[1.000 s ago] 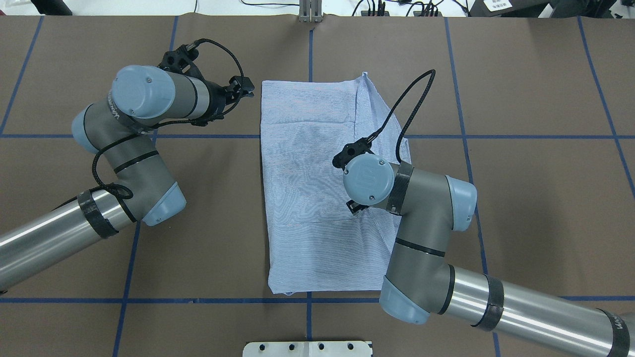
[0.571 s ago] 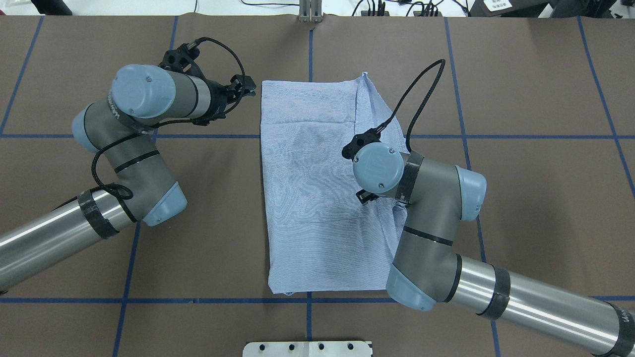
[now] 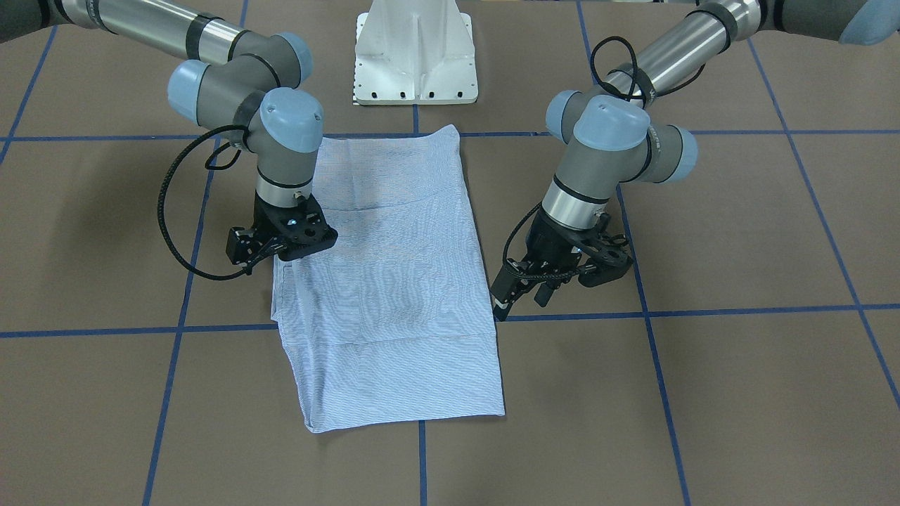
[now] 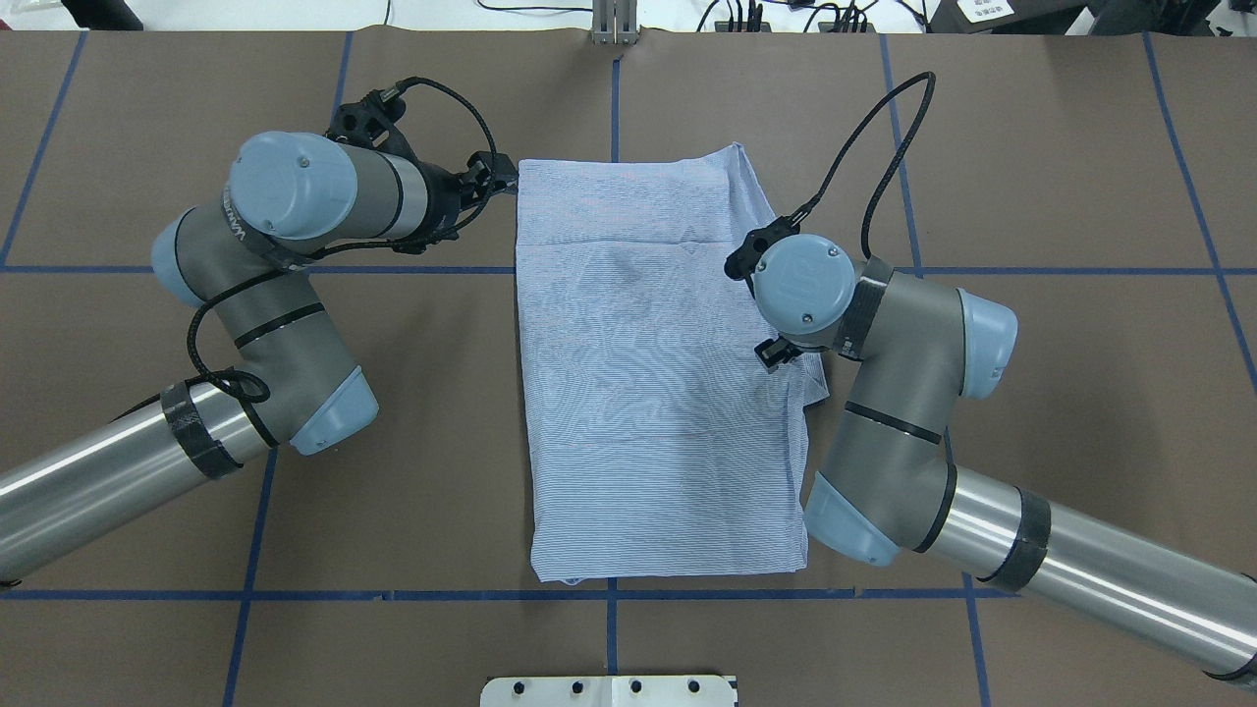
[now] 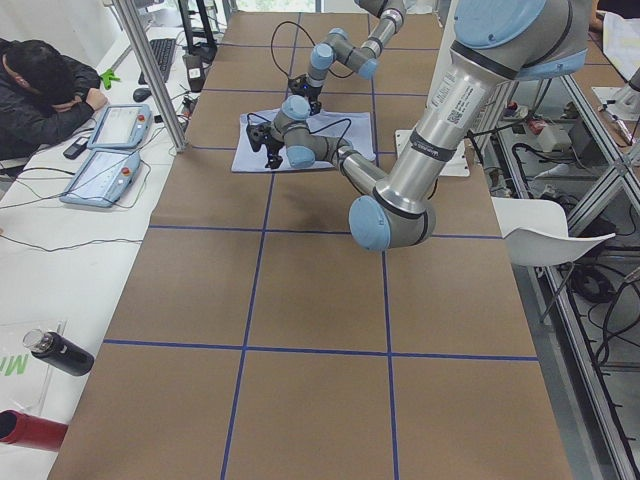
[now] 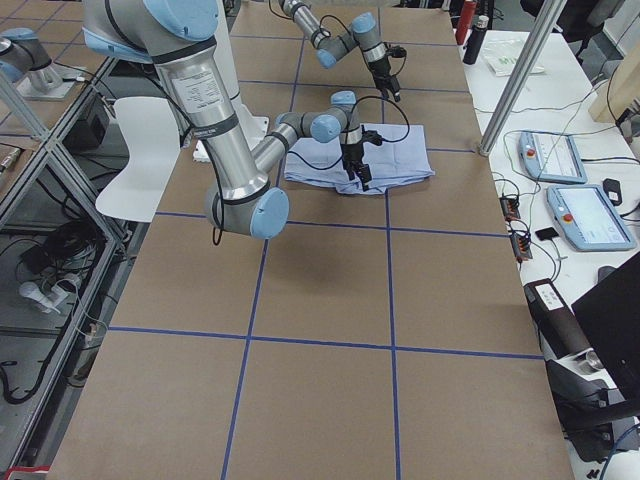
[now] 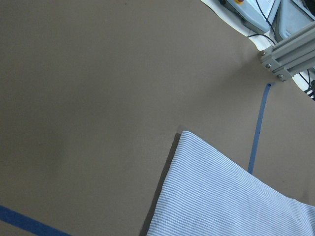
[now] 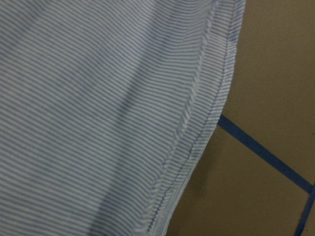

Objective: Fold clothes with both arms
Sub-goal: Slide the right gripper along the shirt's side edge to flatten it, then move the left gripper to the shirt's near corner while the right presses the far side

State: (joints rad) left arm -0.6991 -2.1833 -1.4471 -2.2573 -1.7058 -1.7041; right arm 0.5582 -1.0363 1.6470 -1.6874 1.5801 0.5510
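— Where is the shirt (image 4: 638, 393)?
— Folded into a long rectangle, flat on the bench (image 4: 1031, 196), between the two arms.
— And the left claw (image 3: 519, 301)?
— Low over the bench, just beside the shirt's far corner on its own side. Its fingers are parted and hold nothing.
— The right claw (image 3: 281, 254)?
— Pointing down at the shirt's edge on its side, where the cloth bulges outward a little. I cannot tell whether it grips the cloth.

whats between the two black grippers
The folded light blue striped shirt fills the stretch from the right gripper almost to the left gripper; front-facing view shows a bare sliver of brown table there.
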